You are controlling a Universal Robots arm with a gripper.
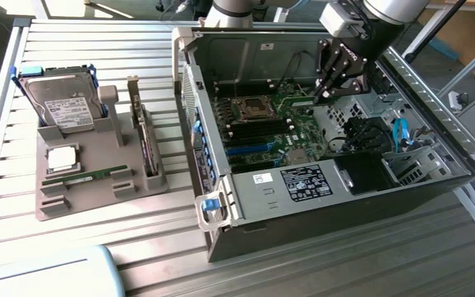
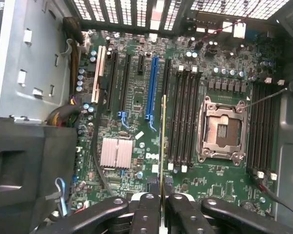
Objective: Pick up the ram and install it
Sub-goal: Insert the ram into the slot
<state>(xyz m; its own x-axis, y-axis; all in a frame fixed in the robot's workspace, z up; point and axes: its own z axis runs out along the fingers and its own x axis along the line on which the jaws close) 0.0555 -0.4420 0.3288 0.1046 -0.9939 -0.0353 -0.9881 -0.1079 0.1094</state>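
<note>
Upper right in the exterior view, the gripper (image 1: 321,94) clamps the ram (image 2: 163,141) edge-on above the motherboard (image 1: 291,133); keeping it parallel with the memory slots (image 2: 183,117) seems key.

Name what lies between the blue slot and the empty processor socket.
Black memory slots, with the held ram edge-on in front, in the wrist view.

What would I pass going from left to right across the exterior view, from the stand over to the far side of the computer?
In order: hard drive → upright expansion card → processor socket → pincer shut on the ram → blue cable.
</note>
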